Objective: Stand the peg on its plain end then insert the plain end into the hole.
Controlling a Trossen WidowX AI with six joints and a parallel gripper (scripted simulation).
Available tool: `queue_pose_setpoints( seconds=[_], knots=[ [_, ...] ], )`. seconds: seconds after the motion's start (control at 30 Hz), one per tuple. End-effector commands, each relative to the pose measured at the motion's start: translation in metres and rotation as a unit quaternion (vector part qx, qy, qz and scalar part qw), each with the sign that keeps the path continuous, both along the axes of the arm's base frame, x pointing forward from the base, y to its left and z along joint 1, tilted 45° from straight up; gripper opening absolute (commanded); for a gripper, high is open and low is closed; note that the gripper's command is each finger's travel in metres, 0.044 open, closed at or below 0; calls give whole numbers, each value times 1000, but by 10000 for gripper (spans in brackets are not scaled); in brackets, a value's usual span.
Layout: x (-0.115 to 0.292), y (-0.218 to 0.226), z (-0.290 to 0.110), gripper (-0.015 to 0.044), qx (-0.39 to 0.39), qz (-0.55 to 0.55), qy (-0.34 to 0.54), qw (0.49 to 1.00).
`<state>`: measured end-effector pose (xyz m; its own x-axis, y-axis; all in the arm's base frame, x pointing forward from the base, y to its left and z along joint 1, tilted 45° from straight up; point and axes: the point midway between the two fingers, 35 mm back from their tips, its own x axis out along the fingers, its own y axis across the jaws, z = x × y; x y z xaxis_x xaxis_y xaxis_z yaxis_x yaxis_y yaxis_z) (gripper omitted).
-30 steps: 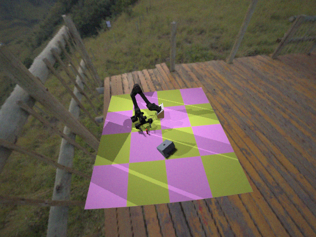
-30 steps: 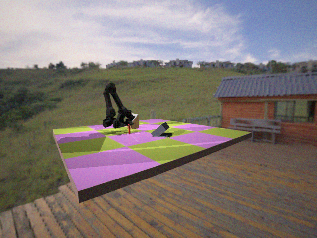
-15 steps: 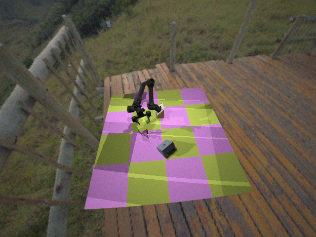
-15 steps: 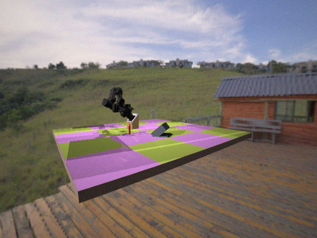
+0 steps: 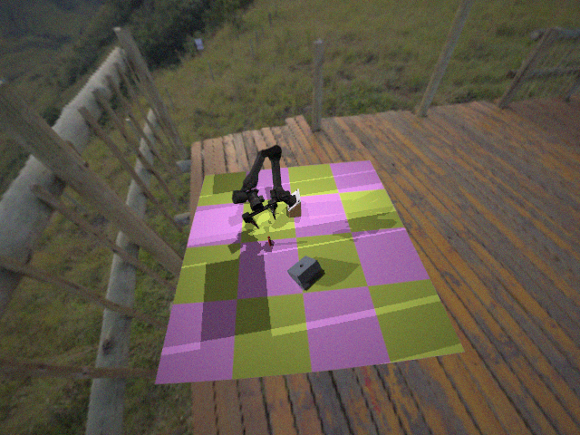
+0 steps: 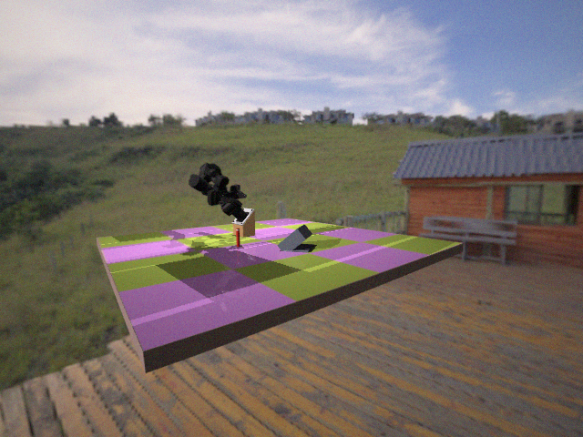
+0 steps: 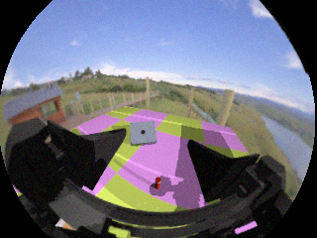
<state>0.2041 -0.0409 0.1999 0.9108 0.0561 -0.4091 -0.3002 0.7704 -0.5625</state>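
Observation:
The red peg [image 5: 269, 242] [image 6: 237, 237] [image 7: 158, 182] stands upright on the checkered table [image 5: 421, 327] [image 6: 211, 310]; it is too small to make out its white band. My gripper [image 5: 264, 219] [image 7: 158, 159] is open and empty. It hangs above and a little behind the peg, clear of it. The grey sloped panel [image 5: 305, 271] [image 6: 294, 238] [image 7: 143, 133] sits beyond the peg, toward the table's middle. A small dark hole shows in its face.
A brown block with a white top [image 5: 294, 206] [image 6: 244, 224] stands at the arm's base. The table is a raised slab over a wooden deck. A wooden fence [image 5: 84, 187] runs along its left side.

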Motion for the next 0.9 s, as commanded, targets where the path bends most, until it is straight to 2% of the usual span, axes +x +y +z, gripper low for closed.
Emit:
queue_pose_setpoints(
  seconds=[0.0, 0.43, 0.87],
  knots=[
    [4, -6, -9, 440, 33, -36, 57, 997],
    [9, -20, -42, 440, 71, -147, 234, 958],
    [3, -31, -62, 440, 18, -260, 378, 888]
  ],
)
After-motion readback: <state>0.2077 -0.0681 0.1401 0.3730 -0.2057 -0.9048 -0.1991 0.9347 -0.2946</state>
